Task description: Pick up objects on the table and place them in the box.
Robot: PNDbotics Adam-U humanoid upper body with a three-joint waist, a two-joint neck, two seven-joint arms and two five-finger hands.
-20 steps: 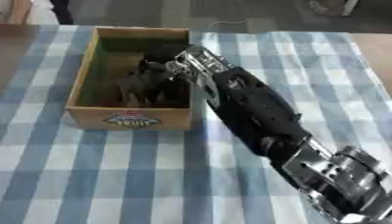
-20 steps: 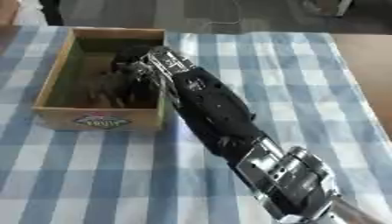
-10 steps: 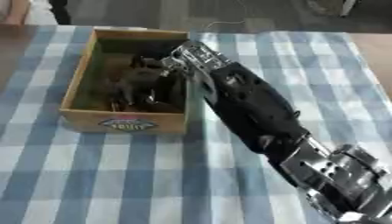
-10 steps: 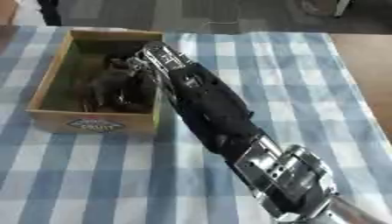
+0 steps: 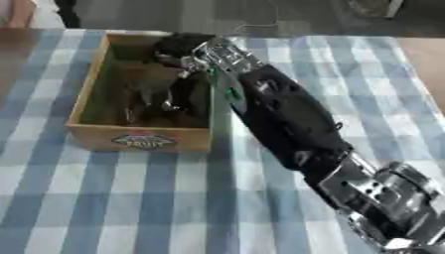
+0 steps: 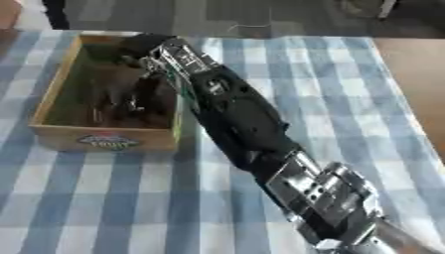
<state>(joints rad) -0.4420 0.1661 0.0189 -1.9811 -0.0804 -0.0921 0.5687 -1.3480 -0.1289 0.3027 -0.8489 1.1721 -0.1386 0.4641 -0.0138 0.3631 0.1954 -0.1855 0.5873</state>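
- Right at the near edge, the silver wrist joint of the right arm (image 5: 382, 198) comes in from the lower right corner, over the blue-and-white checked tablecloth (image 5: 130, 198)
- Up from there, the black forearm runs diagonally across the cloth toward the wooden box (image 5: 87, 106)
- Near wall of the box carries a diamond-shaped label (image 5: 143, 140), facing us
- Inside the box, dark objects (image 5: 161, 94) lie in a heap, too dim to name
- Over the far right corner of the box, the right hand (image 5: 187, 47) hangs, fingers spread open; I cannot tell whether it holds anything
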